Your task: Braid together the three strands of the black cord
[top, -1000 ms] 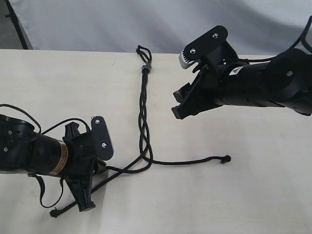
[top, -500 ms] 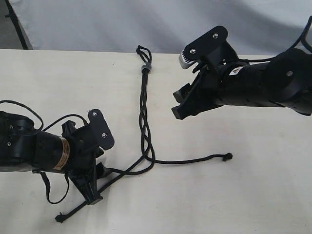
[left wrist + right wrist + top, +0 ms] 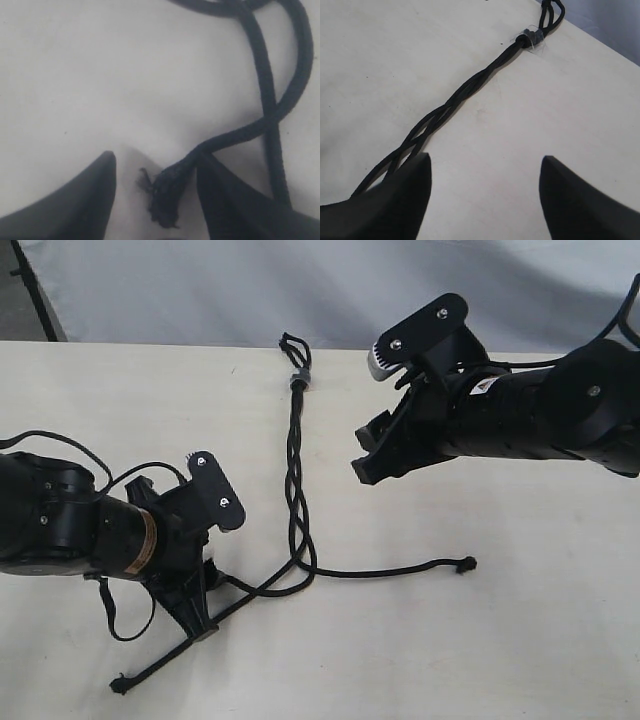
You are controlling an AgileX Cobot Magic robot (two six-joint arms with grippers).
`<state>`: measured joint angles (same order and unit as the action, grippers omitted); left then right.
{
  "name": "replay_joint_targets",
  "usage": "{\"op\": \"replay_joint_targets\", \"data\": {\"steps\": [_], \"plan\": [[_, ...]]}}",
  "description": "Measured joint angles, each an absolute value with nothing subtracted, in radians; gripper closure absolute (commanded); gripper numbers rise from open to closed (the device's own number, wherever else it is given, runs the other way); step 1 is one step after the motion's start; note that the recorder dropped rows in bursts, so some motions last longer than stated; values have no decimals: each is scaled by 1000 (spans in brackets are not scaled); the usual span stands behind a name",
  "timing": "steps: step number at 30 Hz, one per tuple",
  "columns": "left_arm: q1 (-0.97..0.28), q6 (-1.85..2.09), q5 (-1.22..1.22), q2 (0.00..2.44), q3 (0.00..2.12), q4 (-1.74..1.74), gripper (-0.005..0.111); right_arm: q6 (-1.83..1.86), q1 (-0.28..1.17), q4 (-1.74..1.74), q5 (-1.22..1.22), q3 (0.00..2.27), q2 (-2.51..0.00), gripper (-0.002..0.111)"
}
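1. A pale cream flat table [image 3: 520, 640] filled most of the exterior view. A grey cloth backdrop [image 3: 200, 290] hung behind its far edge.
2. The black right arm [image 3: 560, 415] reached in from the right side, and the black left arm [image 3: 60, 530] reached in from the left, low over the near part of the table.
3. The right gripper [image 3: 368, 452] hovered just right of the braided stretch and did not touch it. In its wrist view, we noted the right gripper [image 3: 485, 160] had its jaws wide apart, with only bare table between them.
4. The left gripper [image 3: 208, 602] sat low beside the loose ends. In its wrist view, the left gripper [image 3: 156, 157] also had its jaws apart and was clamped on nothing.
5. The thin black woven cord [image 3: 294, 480] lay on the table, running from the far edge toward us between the two arms. Its upper length was already plaited.
6. Below the plait, the three strands [image 3: 305, 562] fanned out:
   - One strand [image 3: 390, 571] ran right across open table.
   - A second strand [image 3: 165, 665] ran toward the near left corner, passing under the left gripper.
   - A third strand [image 3: 250, 590] led in toward the left gripper.
7. A small loop [image 3: 293, 343] closed the far end of the cord. The grey band [image 3: 298, 378] sat just below it, and the same band [image 3: 530, 37] also showed in the right wrist view.
8. We logged three frayed end knots:
   - The first knot [image 3: 464, 564] lay on the right, well apart from both grippers.
   - The second knot [image 3: 120, 683] lay at the near left.
   - The third frayed end [image 3: 165, 197] lay loose on the table between the left fingers.
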<state>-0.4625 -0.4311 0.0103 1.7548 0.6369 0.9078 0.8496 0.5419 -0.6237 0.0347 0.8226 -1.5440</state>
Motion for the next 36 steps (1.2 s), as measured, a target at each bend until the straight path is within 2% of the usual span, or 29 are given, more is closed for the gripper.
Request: {"op": "replay_joint_targets", "data": {"steps": [3,6,9,10,24,26,32,36], "plan": [[-456,-431,10,1755,637,908,63,849,542,-624,35,823,-1544,48],[-432,-432,10,1755,637,908,81,846,542,-624,35,823,-1544,48],[-406,-436,8,1757,637,908,104,846,542,-624,35,823,-1544,48],[-404,-438,8,1759,637,908,106,846,542,-624,35,823,-1544,48],[-398,-444,8,1761,637,908,106,846,542,-624,35,823,-1544,48],[-398,-452,8,1761,637,908,99,846,542,-624,35,823,-1544,48],[-396,-472,15,1761,637,908,54,846,542,-624,35,823,-1544,48],[-392,-520,15,1750,639,906,35,846,542,-624,35,823,-1544,48]]}}
